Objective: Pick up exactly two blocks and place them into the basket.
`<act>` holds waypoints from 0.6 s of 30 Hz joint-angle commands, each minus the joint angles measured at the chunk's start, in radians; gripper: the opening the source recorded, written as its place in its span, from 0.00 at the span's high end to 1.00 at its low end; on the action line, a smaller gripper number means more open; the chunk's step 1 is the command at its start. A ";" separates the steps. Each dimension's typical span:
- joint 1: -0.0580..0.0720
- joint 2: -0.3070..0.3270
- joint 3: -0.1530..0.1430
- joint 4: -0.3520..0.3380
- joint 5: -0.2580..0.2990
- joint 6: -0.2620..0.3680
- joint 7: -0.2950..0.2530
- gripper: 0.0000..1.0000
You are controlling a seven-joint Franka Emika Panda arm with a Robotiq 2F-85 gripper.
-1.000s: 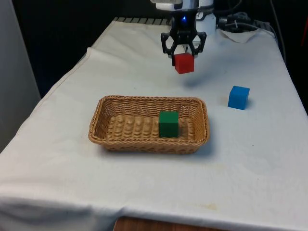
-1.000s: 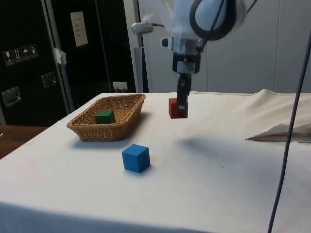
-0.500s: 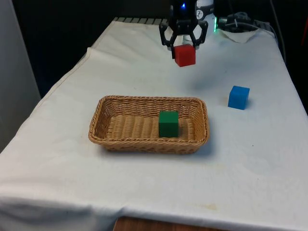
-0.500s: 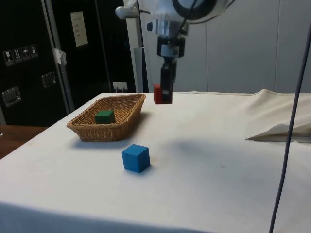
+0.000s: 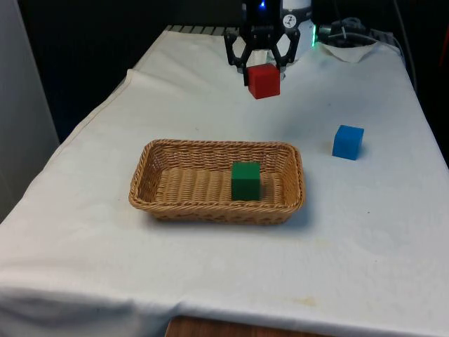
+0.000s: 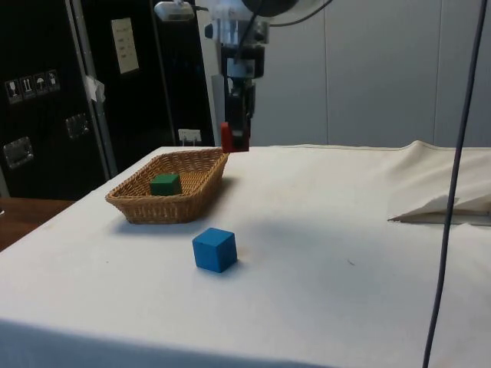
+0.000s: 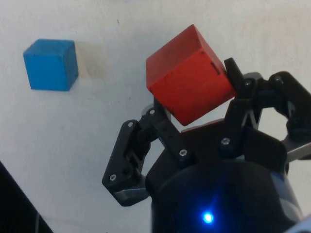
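A red block [image 5: 264, 80] hangs high over the table, with my gripper [image 5: 262, 70] shut on it; the side view has this red block [image 6: 230, 137] just past the basket's far end. The block [image 7: 189, 75] sits tilted between the fingers [image 7: 160, 126] in the wrist view. A woven basket [image 5: 151, 158] lies on the cloth with a green block [image 5: 245, 180] inside; in the side view the basket [image 6: 199, 184] holds the green block [image 6: 165, 184]. A blue block [image 5: 348, 142] rests on the cloth at the front view's right.
The blue block [image 6: 214, 249] stands alone on the cloth near the basket in the side view, and the wrist view has it [image 7: 51, 64] well below the gripper. A crumpled fold of cloth [image 6: 441, 207] lies at the table's far side.
My gripper has risen with the red block and moved towards the basket, leftward in the side view. The basket, green block and blue block have not moved.
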 commanded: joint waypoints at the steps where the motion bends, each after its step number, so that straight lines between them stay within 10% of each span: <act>1: 0.000 0.008 -0.001 0.012 0.000 -0.007 -0.002 0.84; 18: -0.021 0.195 -0.009 0.232 0.100 -0.068 -0.091 0.84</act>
